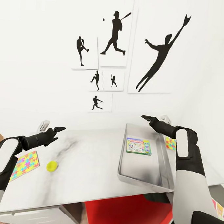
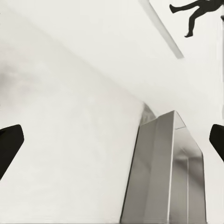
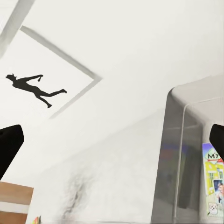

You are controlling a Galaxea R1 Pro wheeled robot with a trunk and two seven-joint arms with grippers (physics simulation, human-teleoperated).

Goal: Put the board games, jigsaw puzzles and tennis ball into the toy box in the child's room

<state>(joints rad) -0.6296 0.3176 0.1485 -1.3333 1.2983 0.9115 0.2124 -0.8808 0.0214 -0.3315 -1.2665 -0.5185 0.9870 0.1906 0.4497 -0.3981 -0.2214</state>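
The tray (image 1: 161, 180) sits on the table (image 1: 89, 176), below the wall of baseball silhouettes (image 1: 116, 33). Inside the tray, toward its far end, a green-edged game box (image 1: 139, 146) lies flat. A puzzle box (image 1: 170, 143) lies on the table just beyond the tray's right wall, partly hidden by the right arm. A second puzzle box (image 1: 24, 164) lies well to the left of the tray, near the table's left edge, and the ball (image 1: 52, 166) rests on the table between that box and the tray (nearer the box).

The left gripper (image 1: 58, 129) hangs above the table, well left of the tray, over the second puzzle box's far corner; in the left wrist view its dark fingertips (image 2: 10, 144) stand wide apart with nothing between them. The right gripper (image 1: 146, 118) hovers above the tray's far end, and the right wrist view shows its fingertips (image 3: 10, 144) likewise spread and empty, the tray (image 3: 186, 154) and game box (image 3: 213, 186) ahead of them.
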